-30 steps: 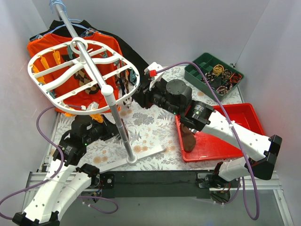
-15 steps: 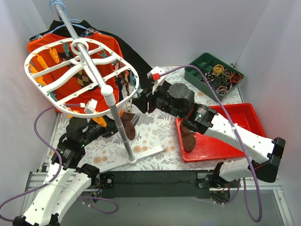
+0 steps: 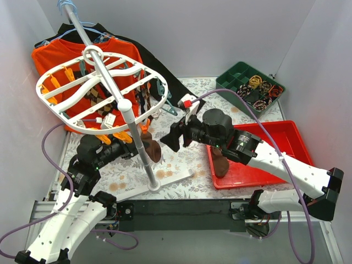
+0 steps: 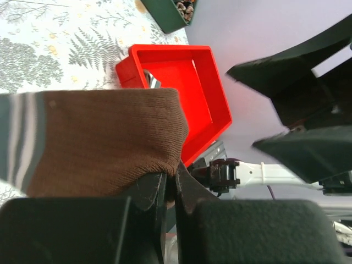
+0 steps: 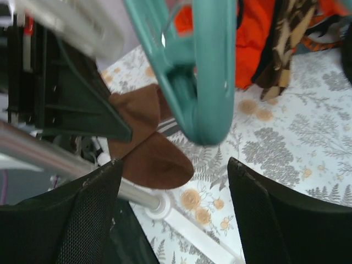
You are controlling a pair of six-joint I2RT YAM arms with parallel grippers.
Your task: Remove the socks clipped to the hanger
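Top external view: the white oval hanger (image 3: 38, 88) sits tilted on its grey-white pole (image 3: 146, 165) at the table's left. Argyle socks (image 3: 97, 94) and dark socks (image 3: 144, 100) hang clipped under it, in front of an orange shirt (image 3: 55, 55). The left gripper (image 3: 136, 148) is beside the pole. In the left wrist view its jaws are pressed onto the edge of a brown sock (image 4: 110, 143). Whether a clip also holds that sock cannot be told. The right gripper (image 3: 171, 137) hangs just right of that sock with its jaws spread wide. In the right wrist view a teal clip (image 5: 204, 71) hangs above the gap between them. A second brown sock (image 3: 220, 163) lies in the red tray (image 3: 275, 137).
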